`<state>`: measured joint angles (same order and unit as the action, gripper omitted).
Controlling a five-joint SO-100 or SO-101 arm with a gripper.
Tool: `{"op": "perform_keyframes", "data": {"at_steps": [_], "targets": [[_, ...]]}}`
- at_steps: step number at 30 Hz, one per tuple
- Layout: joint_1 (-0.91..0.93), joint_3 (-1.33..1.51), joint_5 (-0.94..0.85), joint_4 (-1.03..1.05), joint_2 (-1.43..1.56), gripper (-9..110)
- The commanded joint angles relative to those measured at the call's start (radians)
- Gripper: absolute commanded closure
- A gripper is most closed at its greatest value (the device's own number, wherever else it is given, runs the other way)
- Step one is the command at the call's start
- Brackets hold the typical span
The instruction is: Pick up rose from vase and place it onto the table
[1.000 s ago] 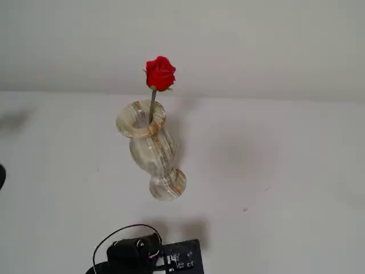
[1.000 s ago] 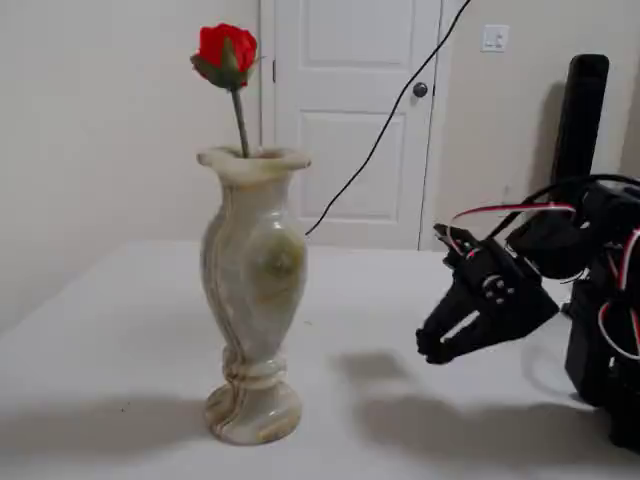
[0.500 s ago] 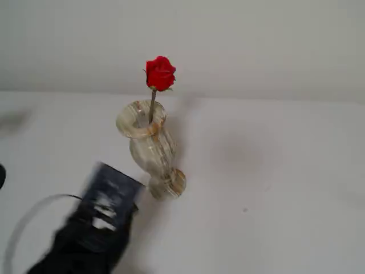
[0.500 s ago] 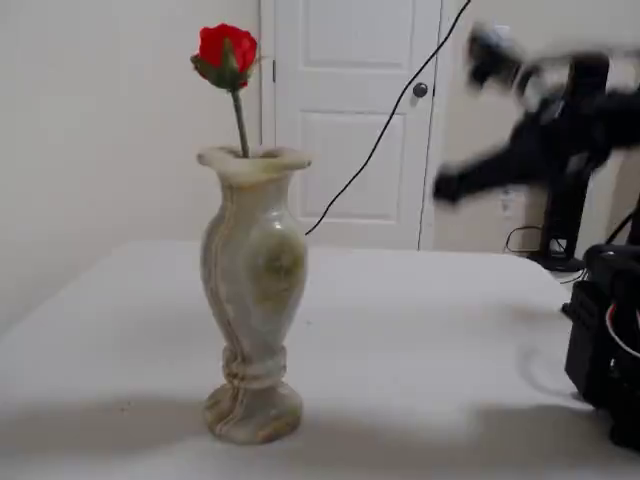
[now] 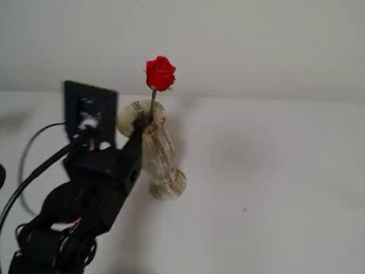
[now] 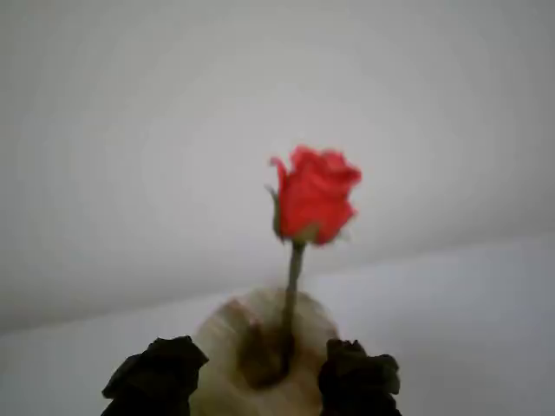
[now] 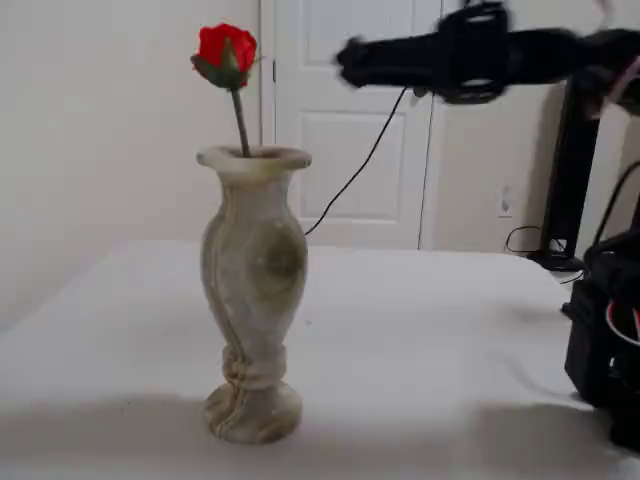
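Observation:
The red rose (image 5: 160, 73) stands upright in the cream marbled vase (image 5: 161, 155), its stem going down into the mouth. The vase stands on the white table (image 5: 256, 171). My gripper (image 6: 260, 381) is open and empty. In the wrist view its two dark fingertips (image 6: 160, 377) sit low at either side of the vase mouth (image 6: 251, 334), with the rose (image 6: 314, 195) ahead and above. In a fixed view the gripper (image 7: 342, 62) hovers at bud height, right of the rose (image 7: 226, 48) and apart from it, above the vase (image 7: 252, 290).
The black arm body and its base (image 7: 608, 340) fill the right side of a fixed view. A black cable (image 5: 25, 157) loops at the left of the table. A white door (image 7: 350, 150) and walls stand behind.

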<state>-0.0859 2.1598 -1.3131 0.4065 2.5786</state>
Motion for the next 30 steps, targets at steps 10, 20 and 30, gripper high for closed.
{"op": "perform_keyframes", "data": {"at_steps": [10, 20, 30], "targets": [[0.018, -0.135, -0.012, -0.336, -0.374, 82], [0.051, -0.250, -0.014, -0.399, -0.545, 98], [0.066, -0.394, -0.114, -0.373, -0.552, 101]]}}
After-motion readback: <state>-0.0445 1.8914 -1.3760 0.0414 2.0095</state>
